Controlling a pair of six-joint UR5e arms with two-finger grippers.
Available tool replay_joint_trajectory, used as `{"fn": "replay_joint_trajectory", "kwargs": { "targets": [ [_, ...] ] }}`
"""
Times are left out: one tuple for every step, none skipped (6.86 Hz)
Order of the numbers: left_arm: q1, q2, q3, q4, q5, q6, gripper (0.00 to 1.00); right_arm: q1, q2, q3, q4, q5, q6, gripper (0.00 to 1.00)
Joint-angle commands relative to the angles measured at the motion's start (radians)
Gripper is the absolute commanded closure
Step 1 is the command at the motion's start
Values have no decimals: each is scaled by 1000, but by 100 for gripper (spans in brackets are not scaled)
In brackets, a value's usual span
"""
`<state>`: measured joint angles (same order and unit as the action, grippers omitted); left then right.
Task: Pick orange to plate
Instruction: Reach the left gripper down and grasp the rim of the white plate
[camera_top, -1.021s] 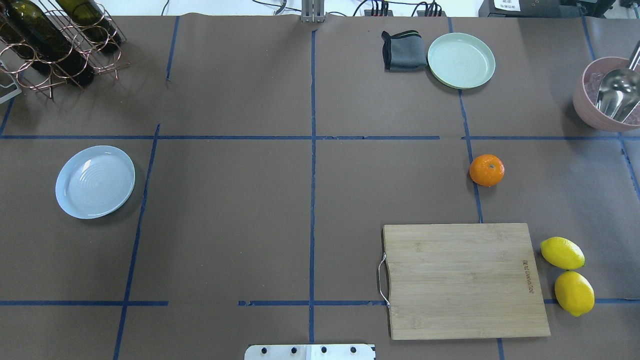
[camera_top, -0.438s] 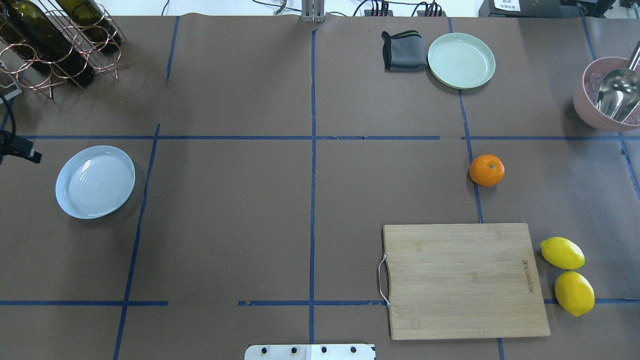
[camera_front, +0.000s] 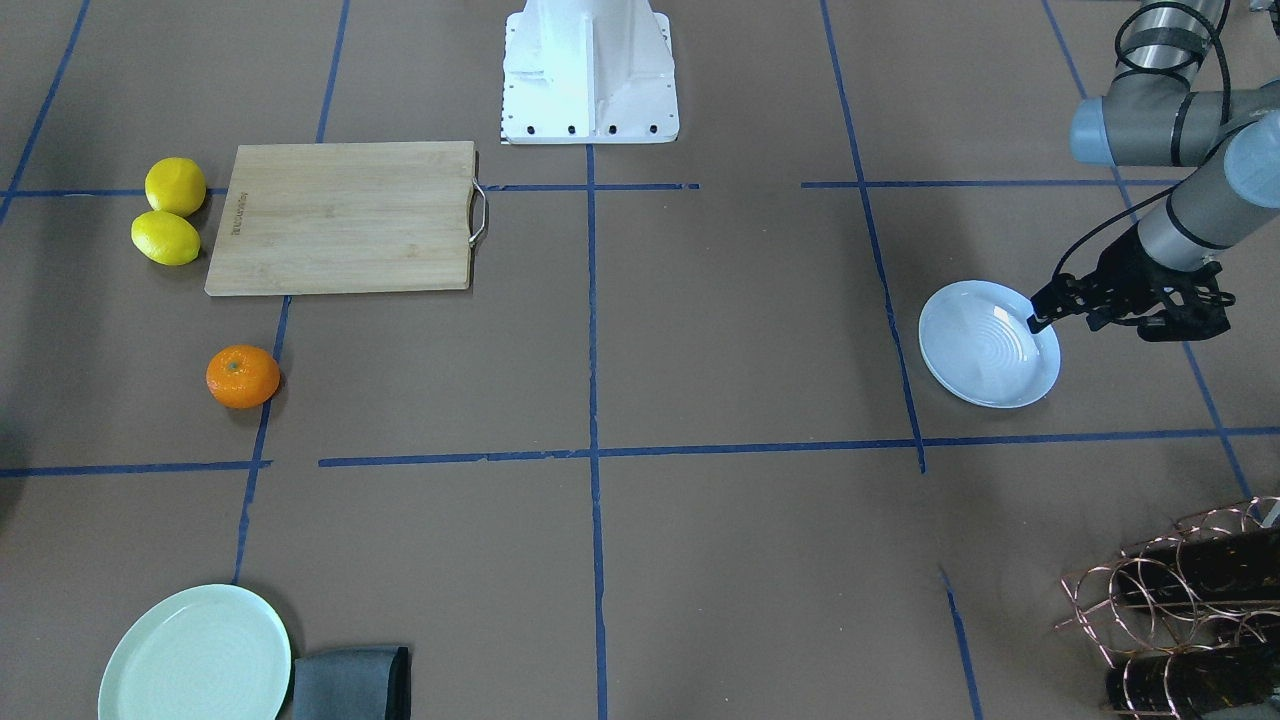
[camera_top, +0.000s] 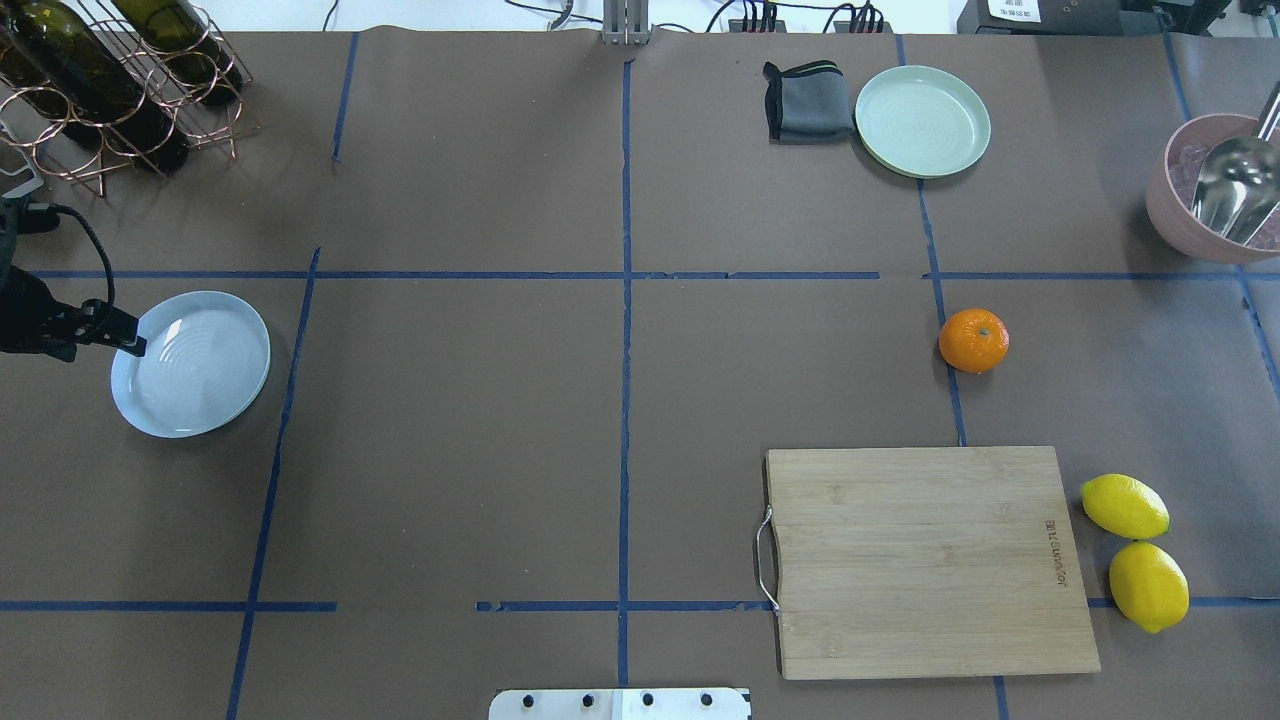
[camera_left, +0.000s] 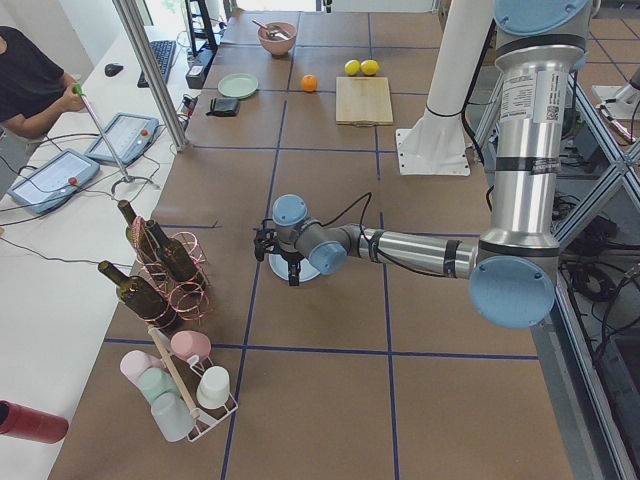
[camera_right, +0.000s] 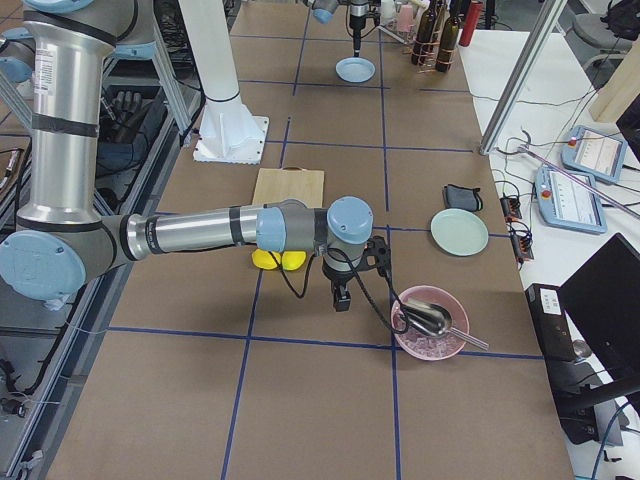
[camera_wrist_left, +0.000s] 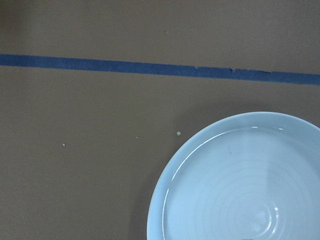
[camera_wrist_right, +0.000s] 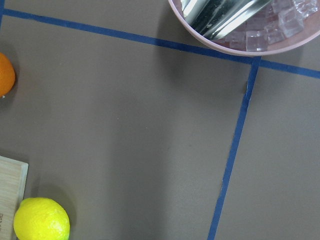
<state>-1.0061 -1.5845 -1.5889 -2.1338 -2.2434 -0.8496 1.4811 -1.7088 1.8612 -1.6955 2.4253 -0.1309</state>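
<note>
The orange (camera_top: 973, 340) lies on the table's right half, just beyond the cutting board, and also shows as orange (camera_front: 242, 376) in the front view. The bluish-white plate (camera_top: 190, 363) sits far left with nothing on it. My left gripper (camera_top: 130, 346) hangs over the plate's left rim, its fingers wide open with nothing in them. In the left wrist view the plate (camera_wrist_left: 240, 180) fills the lower right. My right gripper (camera_right: 340, 300) shows only in the right side view, between the lemons and the pink bowl; I cannot tell its state. The orange (camera_wrist_right: 5, 75) peeks in at the right wrist view's left edge.
A bamboo cutting board (camera_top: 925, 560) lies near the front right, with two lemons (camera_top: 1124, 506) beside it. A pink bowl (camera_top: 1170, 190) with a metal scoop is at the right edge. A mint-green plate (camera_top: 922, 120) and a grey cloth (camera_top: 808, 100) sit at the back. A wine rack (camera_top: 110, 90) stands back left.
My left arm has come in from the left edge, and its tip has moved right to the plate's left rim. The orange and plate have not moved.
</note>
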Motion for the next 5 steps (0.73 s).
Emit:
{"fn": "replay_joint_trajectory", "kwargs": {
  "targets": [
    [58, -8, 29, 0, 13, -11, 14, -1, 0, -2, 0, 1, 2, 0],
    [67, -8, 35, -2, 34, -11, 17, -1, 0, -4, 0, 1, 4, 0],
    [69, -8, 38, -2, 36, -9, 31, -1, 0, -4, 0, 1, 5, 0],
    [69, -8, 44, -2, 36, -6, 57, -1, 0, -4, 0, 1, 5, 0],
    [69, -9, 41, -2, 35, -6, 100, -1, 0, -4, 0, 1, 5, 0]
  ]
}}
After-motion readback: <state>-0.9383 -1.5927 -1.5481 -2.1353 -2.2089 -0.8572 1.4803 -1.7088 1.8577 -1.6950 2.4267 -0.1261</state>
